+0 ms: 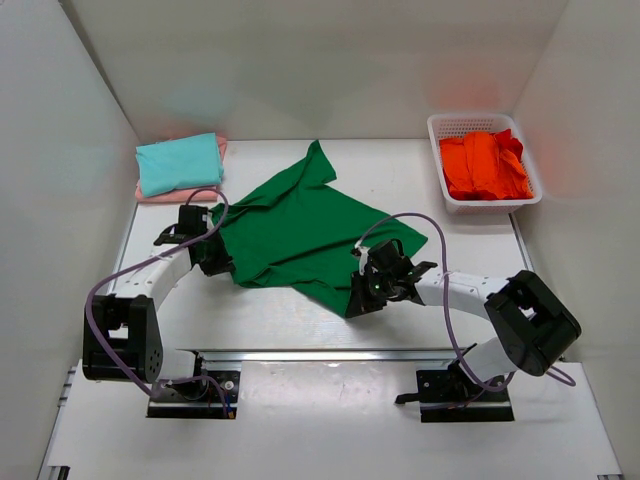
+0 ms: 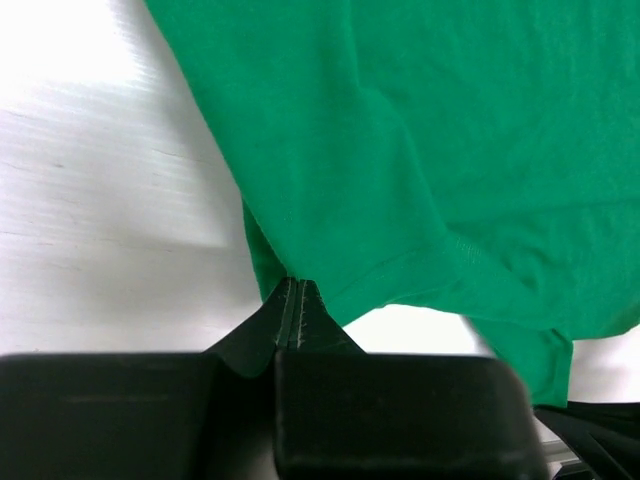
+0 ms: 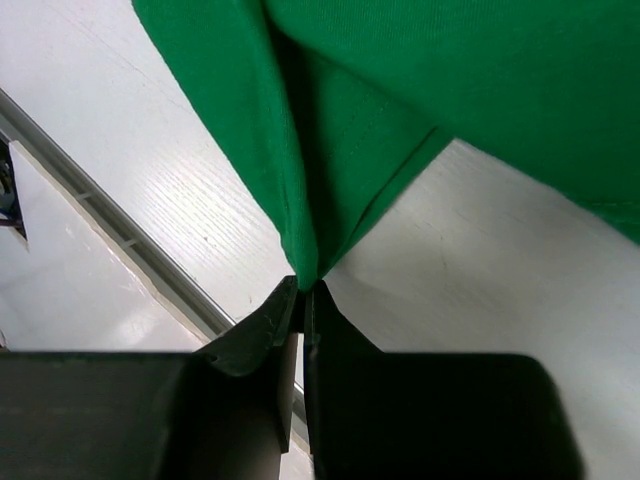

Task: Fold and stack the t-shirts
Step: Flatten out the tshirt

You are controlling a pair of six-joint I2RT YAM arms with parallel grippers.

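A dark green t-shirt (image 1: 305,230) lies spread and rumpled across the middle of the table. My left gripper (image 1: 212,256) is shut on its near-left edge; the left wrist view shows the cloth (image 2: 420,150) running into the closed tips (image 2: 289,285). My right gripper (image 1: 365,290) is shut on the shirt's near-right corner, where a bunched fold of cloth (image 3: 320,170) is pinched at the tips (image 3: 305,285). A folded teal t-shirt (image 1: 180,163) rests on a pale pink one (image 1: 160,192) at the back left. Orange-red t-shirts (image 1: 485,165) fill the basket.
The white lattice basket (image 1: 437,130) stands at the back right against the wall. White walls close in the table on three sides. A metal rail (image 1: 330,354) runs along the near edge in front of the arm bases.
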